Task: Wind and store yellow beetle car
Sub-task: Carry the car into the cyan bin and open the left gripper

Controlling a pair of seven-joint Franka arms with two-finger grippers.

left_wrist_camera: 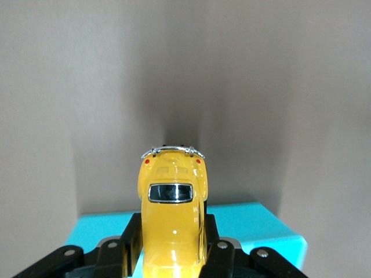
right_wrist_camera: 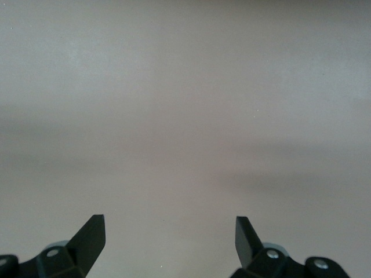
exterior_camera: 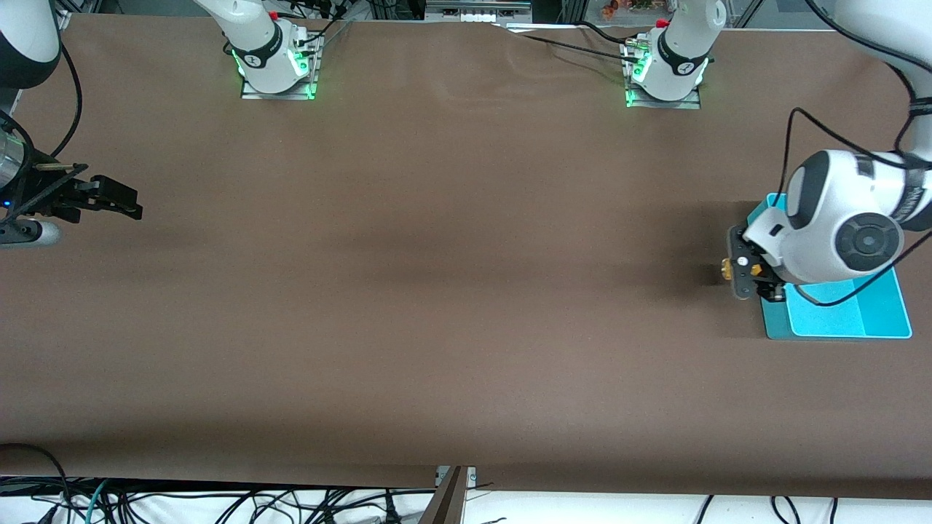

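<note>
Left gripper (exterior_camera: 737, 271) over the teal tray's (exterior_camera: 885, 313) edge at the left arm's table end, fingers pinching the yellow beetle car (left_wrist_camera: 173, 214), plain only in the left wrist view, right gripper (right_wrist_camera: 170, 238) waiting, fingers spread, over bare brown table (exterior_camera: 437, 291).

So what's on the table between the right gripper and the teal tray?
Nothing: in the front view, only bare brown table lies between the open right gripper and the teal tray, where the left gripper holds the yellow beetle car.
</note>
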